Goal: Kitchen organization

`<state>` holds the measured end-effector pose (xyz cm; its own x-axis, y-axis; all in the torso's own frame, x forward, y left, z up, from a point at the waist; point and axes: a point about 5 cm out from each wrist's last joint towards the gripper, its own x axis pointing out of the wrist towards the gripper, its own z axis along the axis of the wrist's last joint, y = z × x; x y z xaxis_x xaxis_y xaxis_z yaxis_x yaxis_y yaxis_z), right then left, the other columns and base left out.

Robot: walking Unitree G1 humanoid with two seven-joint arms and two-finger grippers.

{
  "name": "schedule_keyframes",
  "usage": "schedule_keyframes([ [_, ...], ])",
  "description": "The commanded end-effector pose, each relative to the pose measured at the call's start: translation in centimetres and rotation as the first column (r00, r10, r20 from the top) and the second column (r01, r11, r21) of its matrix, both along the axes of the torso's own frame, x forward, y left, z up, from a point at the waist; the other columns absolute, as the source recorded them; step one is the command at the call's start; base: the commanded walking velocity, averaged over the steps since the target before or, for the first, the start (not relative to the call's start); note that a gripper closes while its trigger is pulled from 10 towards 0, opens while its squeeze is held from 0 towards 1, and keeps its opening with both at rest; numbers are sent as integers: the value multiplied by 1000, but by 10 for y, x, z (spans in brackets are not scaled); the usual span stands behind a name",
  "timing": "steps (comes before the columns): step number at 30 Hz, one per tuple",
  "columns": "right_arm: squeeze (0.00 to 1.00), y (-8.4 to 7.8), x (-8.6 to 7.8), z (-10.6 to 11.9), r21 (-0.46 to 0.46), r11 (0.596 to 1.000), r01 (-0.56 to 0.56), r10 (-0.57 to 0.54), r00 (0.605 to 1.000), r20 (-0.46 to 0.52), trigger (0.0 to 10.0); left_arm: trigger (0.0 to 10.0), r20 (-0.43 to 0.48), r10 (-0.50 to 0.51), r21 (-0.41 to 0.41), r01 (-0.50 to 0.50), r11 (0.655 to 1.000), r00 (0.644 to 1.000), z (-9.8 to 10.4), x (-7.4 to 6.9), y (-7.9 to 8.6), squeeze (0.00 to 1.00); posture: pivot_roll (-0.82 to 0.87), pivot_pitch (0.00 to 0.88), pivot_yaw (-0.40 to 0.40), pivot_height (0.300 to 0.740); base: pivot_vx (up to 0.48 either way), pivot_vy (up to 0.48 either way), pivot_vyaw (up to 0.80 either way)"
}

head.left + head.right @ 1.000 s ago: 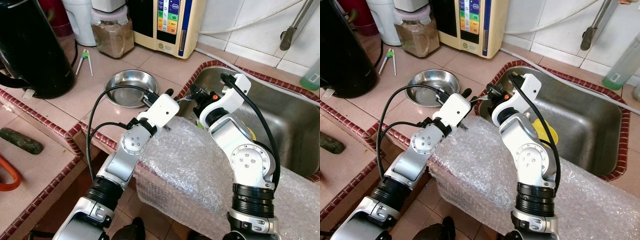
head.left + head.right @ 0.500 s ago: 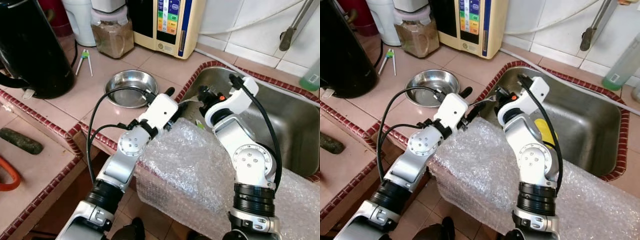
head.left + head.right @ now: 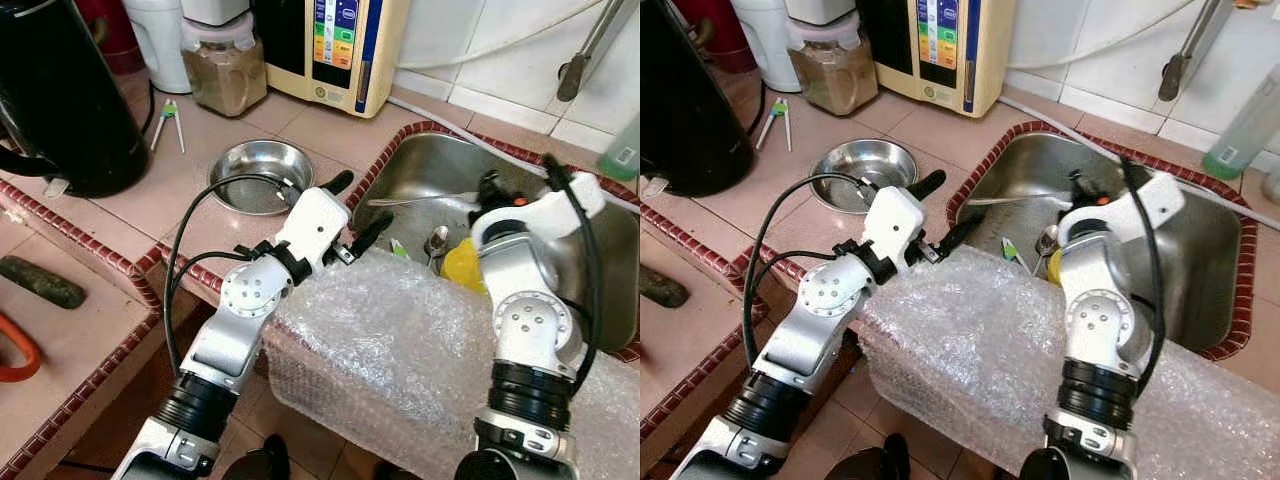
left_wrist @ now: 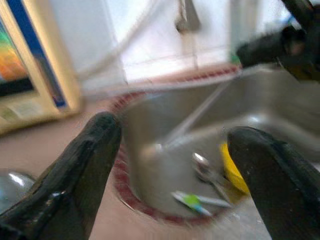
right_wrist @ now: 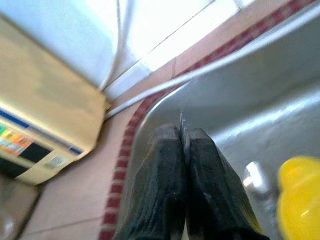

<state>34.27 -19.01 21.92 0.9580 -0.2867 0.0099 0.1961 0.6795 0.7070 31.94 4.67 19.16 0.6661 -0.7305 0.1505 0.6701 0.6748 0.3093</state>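
My right gripper (image 3: 487, 188) hangs over the steel sink (image 3: 590, 250), shut on a thin metal utensil (image 3: 420, 199) whose long silver shaft points left toward the sink's corner. In the right wrist view the fingers (image 5: 170, 165) are pressed together with a sliver of metal between them. My left gripper (image 3: 352, 208) stands open at the sink's near left corner, nothing between its fingers (image 4: 95, 155). A yellow object (image 3: 462, 265), a spoon (image 3: 435, 240) and a green-and-white stick (image 4: 192, 200) lie in the sink.
A steel bowl (image 3: 262, 170) sits on the tiled counter left of the sink. Bubble wrap (image 3: 400, 330) covers the counter's front edge. Behind stand a black kettle (image 3: 60, 90), a jar of brown powder (image 3: 225, 70), a cream water purifier (image 3: 345, 40) and a tap (image 3: 590, 50).
My right gripper has swung right over the sink, drawing the metal utensil away from my left gripper. The left gripper stays at the sink's corner.
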Motion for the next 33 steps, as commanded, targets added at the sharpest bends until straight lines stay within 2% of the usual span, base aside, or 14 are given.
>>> schedule_keyframes([
  [1,0,-10,-1,-8,-55,997,57,-59,997,-44,0,10000,-55,-46,11,47,999,997,-4,-5,-4,1000,20,162,-24,740,0,0,0],
  [2,0,-15,-2,-11,-70,994,85,-89,994,-58,0,10000,-96,-58,18,60,998,994,-7,-5,-4,1000,21,162,-23,740,0,0,0],
  [5,0,-24,-2,-18,-125,984,123,-134,987,-85,0,10000,-107,-80,26,83,996,991,-6,-6,-4,1000,21,162,-23,740,0,0,0],
  [8,0,-40,-4,-31,-142,974,176,-193,974,-115,0,10000,-198,-105,18,111,994,975,-5,-7,-1,1000,22,165,-24,740,0,0,0],
  [13,0,-49,-4,-39,-185,964,193,-220,965,-140,0,10000,-240,-136,15,144,989,961,-2,-9,0,1000,22,169,-25,740,0,0,0],
  [17,0,-57,-4,-48,-281,942,184,-239,955,-178,0,10000,-301,-143,3,151,989,943,1,-6,5,1000,21,171,-25,740,0,0,0],
  [18,0,-57,-3,-51,-350,923,160,-242,949,-202,0,10000,-306,-142,19,155,988,941,2,-6,6,1000,21,172,-25,740,0,0,0],
  [19,0,-57,-3,-51,-350,923,160,-242,949,-202,0,10000,-306,-142,19,155,988,941,2,-6,6,1000,21,172,-25,740,0,0,0],
  [20,275,-53,-3,-53,-390,912,130,-226,951,-212,3294,10000,-311,-140,24,156,988,940,3,-6,7,1000,21,172,-25,740,0,0,0],
  [21,1000,-48,-3,-55,-412,905,103,-211,951,-225,10000,10000,-316,-142,32,160,987,938,2,-6,8,1000,20,173,-25,740,0,0,0],
  [25,1000,-39,-2,-56,-432,900,56,-161,965,-209,10000,10000,-309,-135,40,155,987,941,5,-5,8,1000,18,173,-23,740,0,0,0],
  [28,1000,-29,1,-53,-491,871,1,-103,978,-182,10000,10000,-298,-125,46,145,988,946,7,-4,8,1000,17,173,-24,740,0,0,0],
  [29,1000,-18,2,-49,-520,852,-59,-29,987,-159,10000,10000,-299,-122,48,143,989,946,8,-3,8,1000,14,173,-24,740,0,0,0],
  [33,1000,4,3,-39,-553,821,-140,98,990,-105,10000,10000,-306,-112,71,140,988,946,7,-2,11,1000,14,174,-25,740,0,0,0],
])
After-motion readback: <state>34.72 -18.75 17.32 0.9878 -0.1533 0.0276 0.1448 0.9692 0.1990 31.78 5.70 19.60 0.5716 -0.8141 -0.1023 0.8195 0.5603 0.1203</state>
